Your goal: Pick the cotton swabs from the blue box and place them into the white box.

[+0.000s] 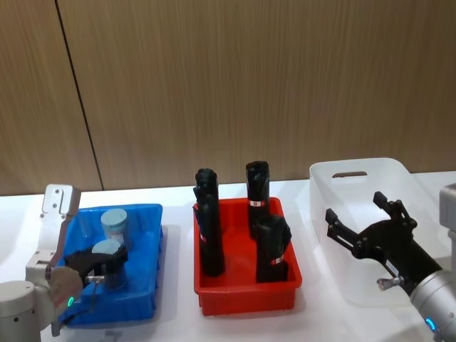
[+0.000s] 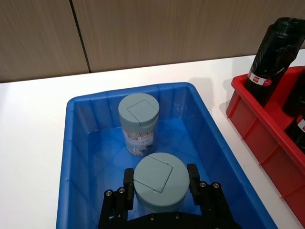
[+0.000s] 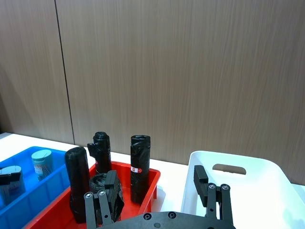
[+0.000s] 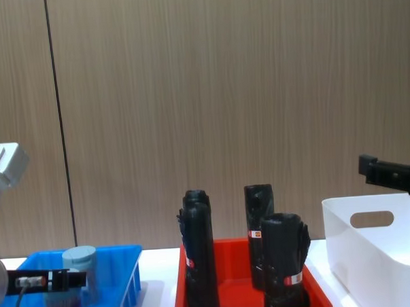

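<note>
On the white table (image 1: 174, 214) we see three containers in a row. The white box (image 1: 385, 165) is at the right, the red tray (image 1: 246, 296) in the middle and the blue box (image 1: 142, 285) at the left. The coming move turns on this layout: the white box lies well to the right of the blue box, with the red tray between them. Tall black rolls (image 1: 210, 235) stand upright in the tray.

The left arm is much the nearer to the swabs. Its left gripper (image 2: 161, 177) is down inside the near end of the blue box. The right gripper (image 1: 354, 204) hovers over the white box with its fingers spread wide and nothing between them.

Two jars of cotton swabs stand upright in the blue box, long axes vertical and lids up. The far cotton-swab jar (image 2: 138, 121) stands free toward the far wall. The near cotton-swab jar (image 2: 159, 188) sits just in front of it, between the left gripper's fingers (image 2: 128, 180), which are closed against its two opposite sides just below the lid. We read that as a grasp, with the jar apparently not yet lifted off the box floor.

We judge that the next move is a straight lift out of the blue box, then a carry to the right, high enough to clear the rolls.
</note>
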Motion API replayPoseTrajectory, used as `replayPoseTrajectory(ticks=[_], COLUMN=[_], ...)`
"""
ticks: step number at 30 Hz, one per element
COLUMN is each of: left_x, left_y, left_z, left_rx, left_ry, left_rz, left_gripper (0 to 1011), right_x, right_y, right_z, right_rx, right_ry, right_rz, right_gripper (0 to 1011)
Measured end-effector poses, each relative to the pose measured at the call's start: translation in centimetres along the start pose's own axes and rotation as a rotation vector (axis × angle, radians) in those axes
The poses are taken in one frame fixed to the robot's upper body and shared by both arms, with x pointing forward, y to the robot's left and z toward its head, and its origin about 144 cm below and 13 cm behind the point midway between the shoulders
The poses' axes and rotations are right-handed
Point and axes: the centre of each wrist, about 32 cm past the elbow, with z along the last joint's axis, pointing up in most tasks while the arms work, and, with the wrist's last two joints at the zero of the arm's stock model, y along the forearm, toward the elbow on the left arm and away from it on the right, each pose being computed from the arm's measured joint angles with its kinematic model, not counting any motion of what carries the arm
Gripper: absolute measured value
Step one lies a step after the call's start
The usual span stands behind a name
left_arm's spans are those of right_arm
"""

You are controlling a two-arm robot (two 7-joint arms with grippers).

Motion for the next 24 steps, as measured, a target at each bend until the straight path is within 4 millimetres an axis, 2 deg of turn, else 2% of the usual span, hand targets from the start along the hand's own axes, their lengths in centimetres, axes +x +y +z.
replayPoseTrajectory(ticks=[9,24], left_x=[-0.5,-1.6], left_y=[0.6,2.9], left_z=[0.3,1.8], left_rx=[-0.048,-0.170], left_ry=[-0.016,-0.104], left_rz=[-0.014,-0.119], left_gripper=[672,671], right_x=[0.0,0.0], right_y=[0.0,0.0], right_z=[0.0,0.0], right_rx=[0.000,0.000], right_ry=[0.000,0.000], right_rz=[0.000,0.000], right_gripper=[1002,1002])
